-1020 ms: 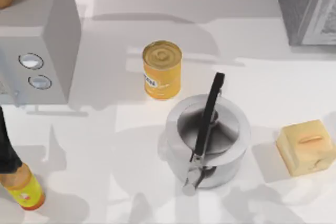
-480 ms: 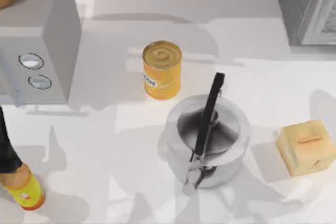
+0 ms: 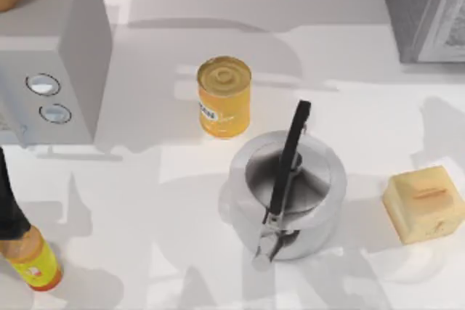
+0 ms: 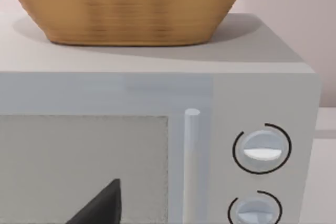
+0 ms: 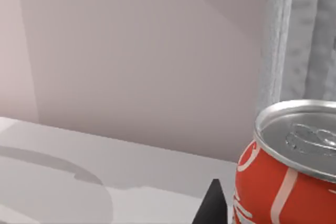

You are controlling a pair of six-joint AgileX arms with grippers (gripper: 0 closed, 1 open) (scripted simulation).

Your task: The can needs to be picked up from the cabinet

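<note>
A red soda can [image 5: 286, 182] with a silver top stands upright and close in the right wrist view, next to the grey cabinet wall [image 5: 302, 35]. A dark part of my right gripper [image 5: 212, 205] shows just beside the can; whether it touches the can is hidden. In the top view the grey cabinet [image 3: 425, 9] sits at the back right corner. A dark tip of my left gripper [image 4: 100, 208] shows in the left wrist view, facing the microwave door [image 4: 84, 166].
A yellow tin [image 3: 224, 97] stands mid-table, with a steel pot [image 3: 287, 194] and its black handle in front of it. A yellow toaster-like block [image 3: 423, 203] is at the right. The microwave [image 3: 51, 56] with a basket [image 4: 126, 3] is back left. An orange bottle [image 3: 33, 260] is front left.
A soft shadow on the right side of the table has crept toward the back, nearer the cabinet. The tin, pot, block and bottle have not moved.
</note>
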